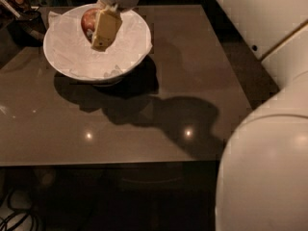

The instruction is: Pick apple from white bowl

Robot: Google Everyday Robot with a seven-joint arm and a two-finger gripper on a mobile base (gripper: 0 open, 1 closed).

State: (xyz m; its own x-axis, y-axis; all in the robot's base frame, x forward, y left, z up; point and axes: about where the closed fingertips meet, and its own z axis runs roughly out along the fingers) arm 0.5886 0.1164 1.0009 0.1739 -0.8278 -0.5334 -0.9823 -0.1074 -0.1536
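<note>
Jaws tight around apple (88, 20) over white bowl (138, 52) on dark table (192, 61).

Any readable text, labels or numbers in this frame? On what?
No readable text anywhere.
The white bowl and its paper lining: blank.
The white arm shell: no markings visible.
The tool, over the bowl and against the apple: no label.
The dark clutter at the top left: too dim to read.

White bowl (140, 57) wall around end effector (98, 35)
</note>
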